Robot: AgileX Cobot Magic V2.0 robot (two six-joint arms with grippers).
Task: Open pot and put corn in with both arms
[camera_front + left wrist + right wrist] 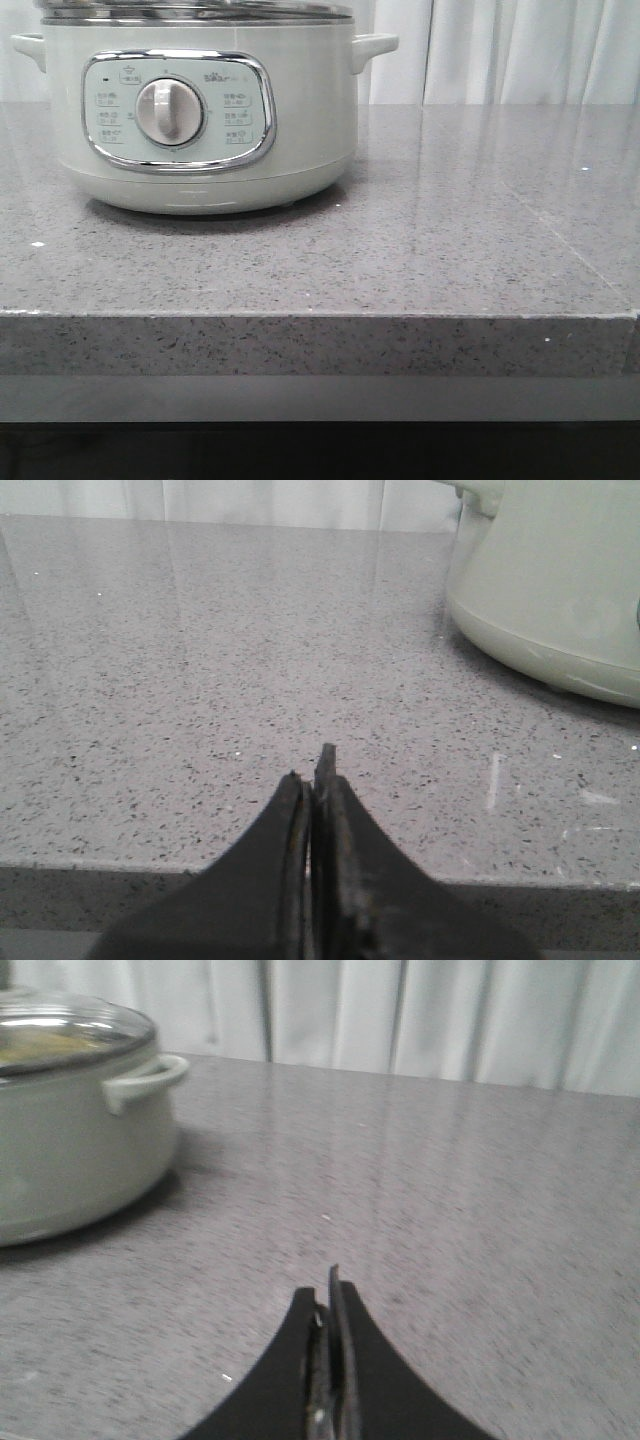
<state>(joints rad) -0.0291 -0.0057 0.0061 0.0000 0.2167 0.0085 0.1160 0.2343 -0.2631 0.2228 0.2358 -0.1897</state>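
The pale grey-green pot [200,120] stands on the grey stone counter, at the left in the front view, with its steel-rimmed lid [200,12] on. Its chrome-framed panel and round dial [168,111] face the camera. The pot also shows in the left wrist view [560,590] and in the right wrist view [70,1130], where something yellow shows faintly through the glass lid [60,1030]. My left gripper [313,770] is shut and empty over the counter's front edge. My right gripper [328,1295] is shut and empty, low over the counter. No corn cob shows plainly. Neither gripper shows in the front view.
The speckled grey counter [450,240] spreads to the right of the pot, with its front edge [320,315] near the camera. White curtains [520,50] hang behind it. The pot's side handles [375,45] stick out on both sides.
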